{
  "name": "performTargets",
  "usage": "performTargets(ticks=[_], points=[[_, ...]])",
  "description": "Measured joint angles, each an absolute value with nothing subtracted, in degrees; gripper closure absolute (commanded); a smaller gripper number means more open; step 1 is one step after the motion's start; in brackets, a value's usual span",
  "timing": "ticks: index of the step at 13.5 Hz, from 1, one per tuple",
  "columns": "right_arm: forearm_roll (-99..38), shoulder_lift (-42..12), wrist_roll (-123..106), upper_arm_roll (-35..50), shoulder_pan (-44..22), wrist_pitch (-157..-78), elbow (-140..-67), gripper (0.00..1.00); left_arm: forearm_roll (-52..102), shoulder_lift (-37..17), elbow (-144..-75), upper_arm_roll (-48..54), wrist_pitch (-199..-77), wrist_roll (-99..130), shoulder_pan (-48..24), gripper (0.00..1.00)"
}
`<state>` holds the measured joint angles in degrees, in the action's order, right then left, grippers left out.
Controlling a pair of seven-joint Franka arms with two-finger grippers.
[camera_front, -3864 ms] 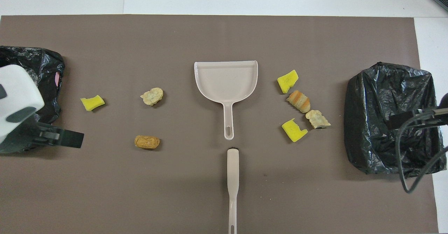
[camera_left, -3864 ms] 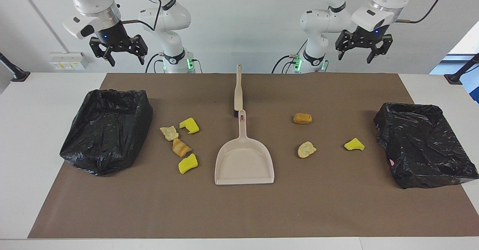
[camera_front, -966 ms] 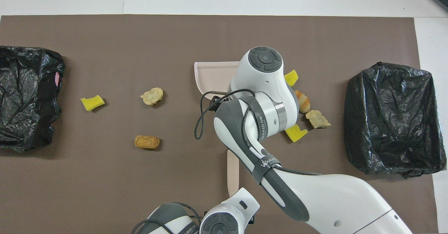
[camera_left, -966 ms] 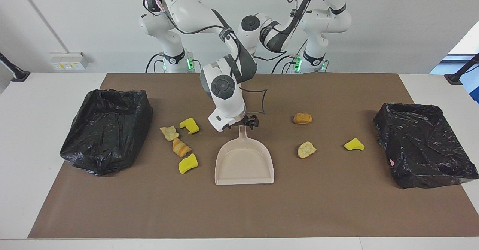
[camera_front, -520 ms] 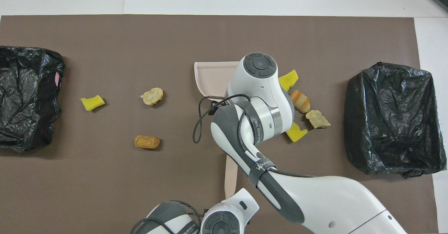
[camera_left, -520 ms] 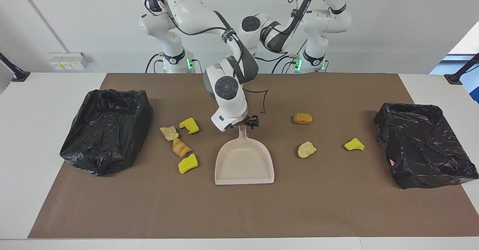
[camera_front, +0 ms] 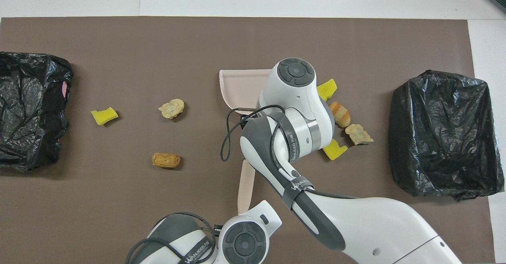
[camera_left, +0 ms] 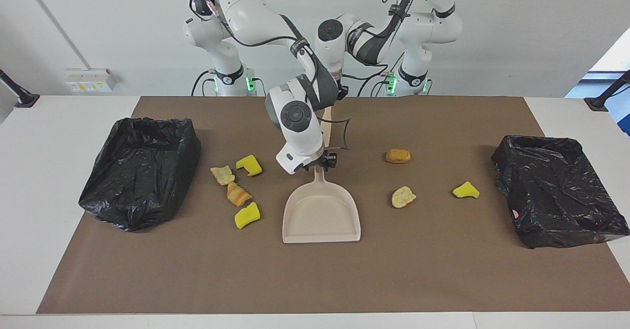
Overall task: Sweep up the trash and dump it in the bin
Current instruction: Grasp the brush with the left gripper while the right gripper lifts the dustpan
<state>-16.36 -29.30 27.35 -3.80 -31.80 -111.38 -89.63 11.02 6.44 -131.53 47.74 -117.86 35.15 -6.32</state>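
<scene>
With the left end effector (camera_left: 330, 106) pinching the brush (camera_front: 245, 185) and the right end effector (camera_left: 322, 161) at the dustpan (camera_left: 321, 215) handle, its grip unclear, all seven scraps (camera_left: 239, 194) lie unswept on the counter (camera_left: 74, 289).

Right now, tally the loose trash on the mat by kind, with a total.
Yellow sponge chunks: 3
Bread-like pieces: 4
Total: 7
</scene>
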Motion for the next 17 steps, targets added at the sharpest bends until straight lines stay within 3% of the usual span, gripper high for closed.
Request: performTargets(ticks=[7, 13, 17], points=[[-16.35, -29.12, 24.76, -3.96, -29.66, -108.05, -89.04, 1.00, 7.79, 16.04, -130.85, 27.98, -107.95, 16.47, -6.00, 1.00], [-17.92, -28.08, 5.77, -4.03, -27.54, -106.89, -88.64, 1.00, -5.67, 9.46, -124.97, 5.61, -109.01, -1.59, -5.42, 1.00], [-16.30, -23.73, -8.66, -4.52, -25.82, -105.10, -88.49, 1.00, -10.78, 3.51, -121.83, -3.55, -113.12, -6.80, -5.10, 1.00]])
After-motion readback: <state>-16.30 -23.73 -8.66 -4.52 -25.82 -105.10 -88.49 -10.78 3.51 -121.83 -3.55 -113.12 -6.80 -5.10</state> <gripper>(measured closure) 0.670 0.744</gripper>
